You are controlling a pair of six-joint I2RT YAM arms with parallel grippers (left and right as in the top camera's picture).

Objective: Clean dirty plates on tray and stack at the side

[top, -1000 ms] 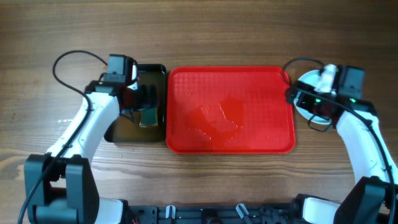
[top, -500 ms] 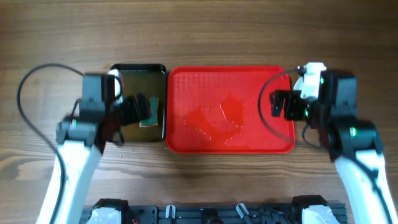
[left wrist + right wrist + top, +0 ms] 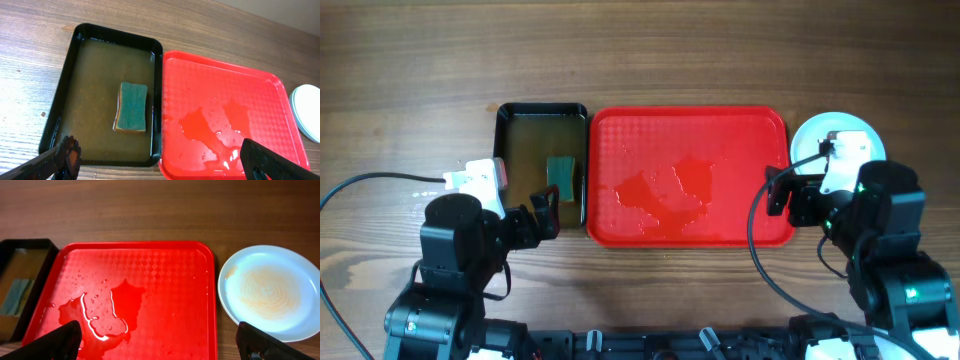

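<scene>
The red tray (image 3: 720,140) lies mid-table and holds only a water puddle (image 3: 670,192), no plates. The pale plates (image 3: 840,130) sit in a stack on the wood to the right of the tray, partly hidden by my right arm. The top plate (image 3: 272,292) has a faint brownish smear at its centre. The stack's edge also shows in the left wrist view (image 3: 307,112). My left gripper (image 3: 545,212) (image 3: 162,162) is open and empty, above the front edge of the basin. My right gripper (image 3: 782,192) (image 3: 160,345) is open and empty over the tray's right edge.
A black basin (image 3: 540,107) of murky water stands left of the tray, with a green sponge (image 3: 562,175) (image 3: 132,106) lying in it. The basin also shows in the right wrist view (image 3: 30,242). Cables loop beside both arms. Bare wood lies behind the tray.
Both arms have drawn back toward the table's front. The left gripper has left the basin, where the sponge lies. The right gripper has moved up from the plates, which now show more.
</scene>
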